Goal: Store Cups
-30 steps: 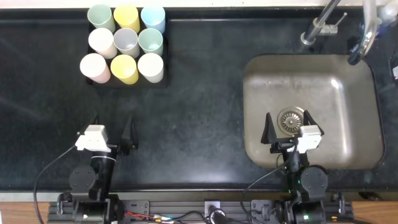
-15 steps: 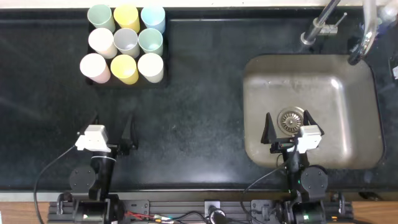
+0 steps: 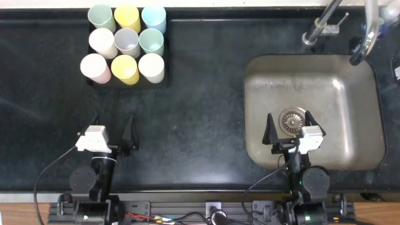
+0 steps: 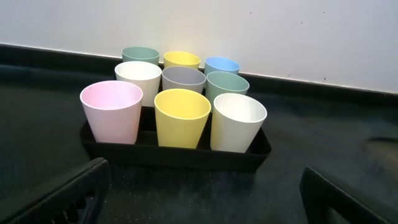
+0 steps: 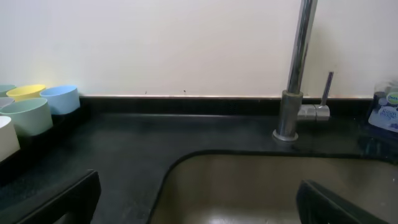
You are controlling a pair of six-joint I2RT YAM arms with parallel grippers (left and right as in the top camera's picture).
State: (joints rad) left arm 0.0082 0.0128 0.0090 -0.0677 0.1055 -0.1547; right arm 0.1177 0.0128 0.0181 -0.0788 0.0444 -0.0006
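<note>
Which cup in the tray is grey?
The centre cup, in the middle of the tray with the other eight around it. It is the only grey one; the rest are pink, yellow, white, green or blue.

The top view looks straight down from high above on the dark worktop (image 3: 200,125), with the cups (image 3: 127,42) in the upper left of the frame and the sink (image 3: 337,100) at the right. The left wrist view sits low and near, facing the cups from the side. The right wrist view sits low over the sink, facing the faucet (image 5: 297,74) and back wall (image 5: 186,43). All three views share the cups.
</note>
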